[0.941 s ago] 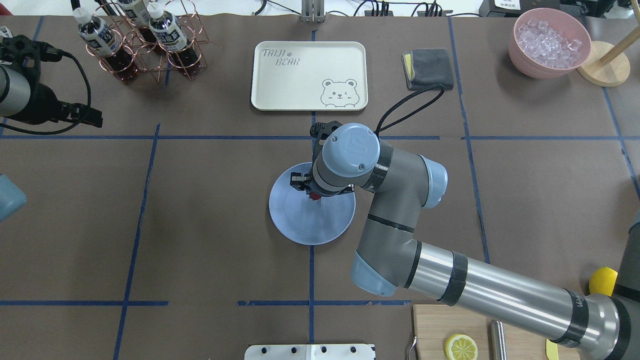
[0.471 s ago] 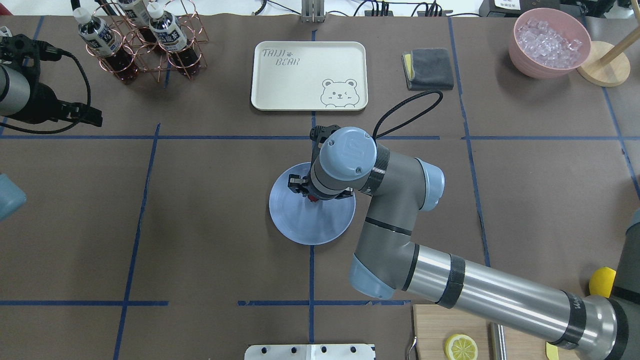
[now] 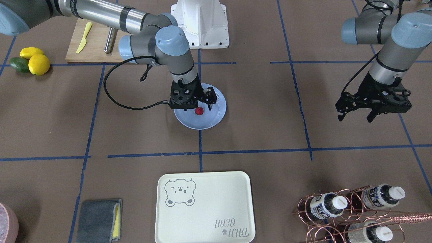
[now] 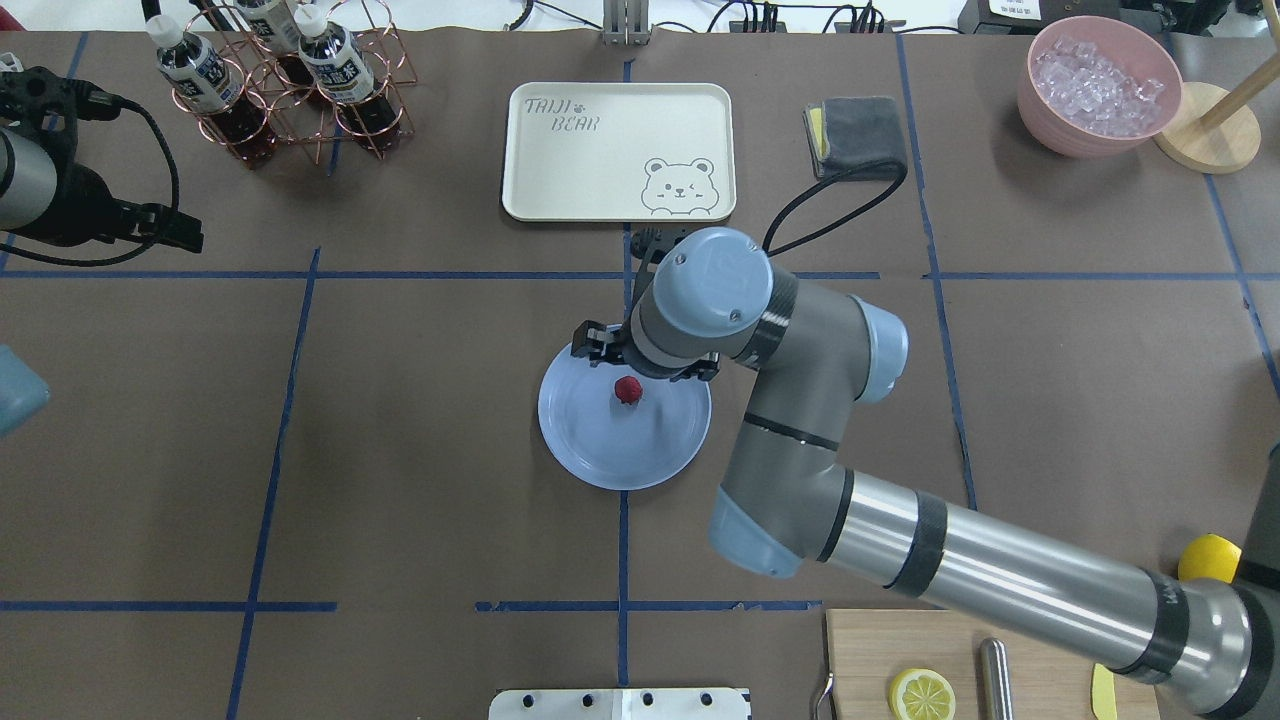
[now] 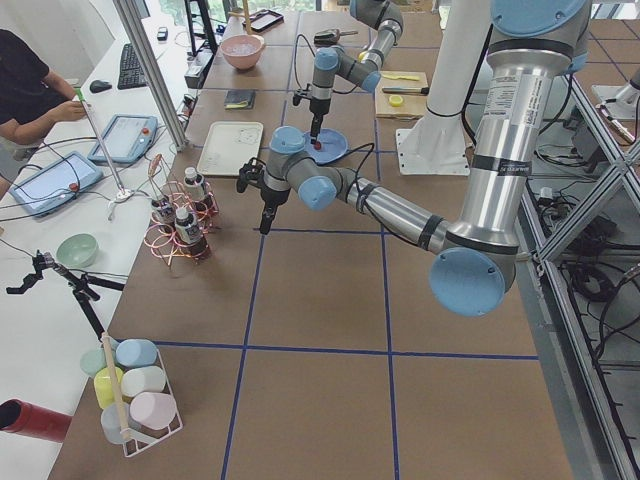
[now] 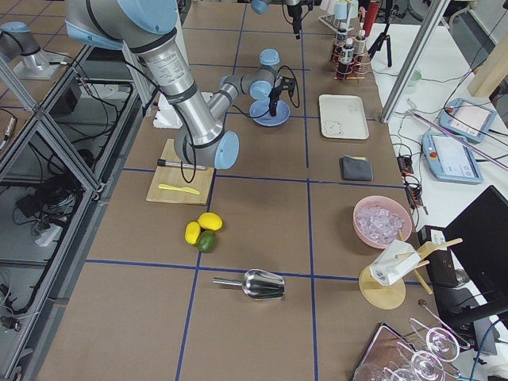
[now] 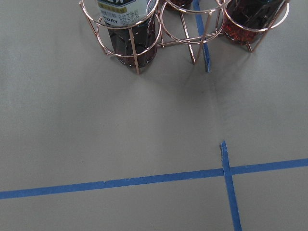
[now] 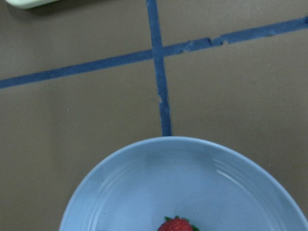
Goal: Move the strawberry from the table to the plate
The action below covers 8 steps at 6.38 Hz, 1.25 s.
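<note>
The small dark-red bumpy strawberry (image 4: 628, 389) now lies free on the round light-blue plastic plate (image 4: 600, 450), close to its middle; a moment ago it was between the fingers. The right end effector (image 3: 198, 104) has lifted and hangs just above the berry, its fingers apart and not touching it. The left end effector (image 3: 354, 116) is well apart at the left, fingers also spread. The brown paper-covered table (image 4: 400, 450) lies bare around the plate's left and near rims. The cream rectangular bear-printed tray (image 4: 618, 150) lies well beyond the far rim.
</note>
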Each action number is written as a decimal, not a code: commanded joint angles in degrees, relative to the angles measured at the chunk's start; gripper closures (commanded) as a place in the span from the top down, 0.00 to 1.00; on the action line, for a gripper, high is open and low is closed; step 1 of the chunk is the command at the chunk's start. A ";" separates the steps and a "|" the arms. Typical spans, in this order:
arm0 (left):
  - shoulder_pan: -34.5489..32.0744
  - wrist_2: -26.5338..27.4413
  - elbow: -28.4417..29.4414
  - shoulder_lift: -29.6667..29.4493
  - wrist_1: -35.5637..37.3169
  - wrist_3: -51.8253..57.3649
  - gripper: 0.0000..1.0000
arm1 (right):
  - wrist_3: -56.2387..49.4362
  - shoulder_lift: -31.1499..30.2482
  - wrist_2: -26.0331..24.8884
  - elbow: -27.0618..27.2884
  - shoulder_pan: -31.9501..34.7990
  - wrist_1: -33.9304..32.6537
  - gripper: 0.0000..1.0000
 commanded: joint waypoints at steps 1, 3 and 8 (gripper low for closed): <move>-3.74 -4.70 0.43 1.11 0.22 3.52 1.00 | -8.99 -4.82 6.70 3.45 10.93 -2.97 1.00; -13.80 -7.86 0.52 3.58 6.84 20.24 1.00 | -36.51 -13.14 13.12 8.53 23.83 -13.75 1.00; -26.59 -15.35 5.18 7.69 14.11 41.23 1.00 | -90.01 -40.66 25.72 9.18 54.62 -15.91 1.00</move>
